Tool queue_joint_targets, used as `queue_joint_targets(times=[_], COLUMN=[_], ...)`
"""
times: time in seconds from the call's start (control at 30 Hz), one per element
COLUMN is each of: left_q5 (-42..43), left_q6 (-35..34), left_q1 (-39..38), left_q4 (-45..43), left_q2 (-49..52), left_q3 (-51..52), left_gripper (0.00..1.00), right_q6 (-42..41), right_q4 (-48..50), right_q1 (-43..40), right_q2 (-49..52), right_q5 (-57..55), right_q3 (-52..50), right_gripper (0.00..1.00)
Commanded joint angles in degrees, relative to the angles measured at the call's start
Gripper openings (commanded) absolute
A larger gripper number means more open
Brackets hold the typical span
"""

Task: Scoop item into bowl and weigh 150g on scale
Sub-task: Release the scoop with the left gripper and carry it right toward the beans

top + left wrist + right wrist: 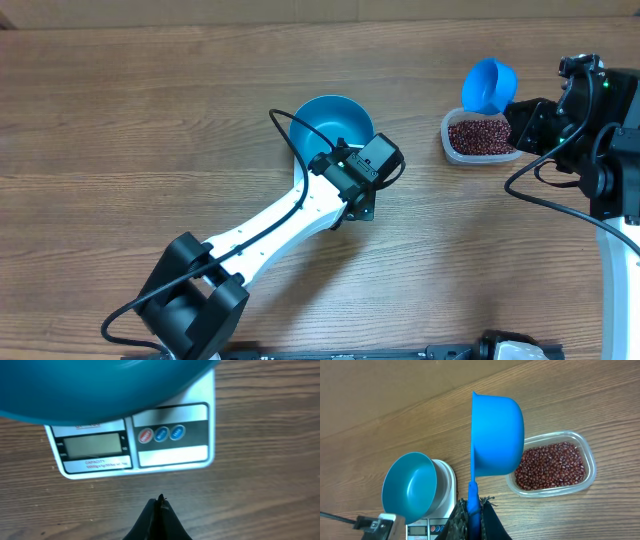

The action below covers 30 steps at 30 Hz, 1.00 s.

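Two pairs of fingers are both shut. The left fingers [159, 510] are pressed tip to tip with nothing between them, and they hang over bare wood just in front of the scale's [170, 457] front edge. The right fingers [490, 517] clamp the thin flat handle of a small bright blue plastic scoop [497, 430]. Its round cup is turned on its side in the air, well to the right of the scale.

The scale is a flat white rectangle with rounded corners. It has a pale grey display and three round buttons, one red and two blue, on a dark strip along its front. The bowl [410, 487] sits on top of the scale and covers most of the platform. It is round and deep, of smooth glossy blue, and its inside shows only blue.

The beans [550, 467] are tiny and dark red-brown, and they lie in a loose layer inside a clear plastic tub [590, 460] with rounded corners. The tub stands on the desk [120, 150] to the right of the scale, below the scoop. The desk has a brown wood-grain surface.
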<state>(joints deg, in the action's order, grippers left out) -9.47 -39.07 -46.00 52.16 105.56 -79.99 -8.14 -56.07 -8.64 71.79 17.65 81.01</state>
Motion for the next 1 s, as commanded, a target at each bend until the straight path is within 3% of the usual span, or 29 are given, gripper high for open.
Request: queue_joint_targets(times=[0.0,0.97], left_q5=[-6.8,-12.6], left_q6=[-1.7,0.7], left_q1=[0.3,0.3], left_q4=[-0.5,-8.7], left_q2=[3.0,8.5], left_q3=[-1.3,-0.5], left_gripper=[0.04,0.04], right_q6=[0.8,1.0], right_q4=[0.7,0.7], right_q1=[-0.2,-0.2], right_q2=[-0.3,-0.3], right_q5=[0.6,0.5], right_q3=[2.0,2.0], right_gripper=[0.03,0.03])
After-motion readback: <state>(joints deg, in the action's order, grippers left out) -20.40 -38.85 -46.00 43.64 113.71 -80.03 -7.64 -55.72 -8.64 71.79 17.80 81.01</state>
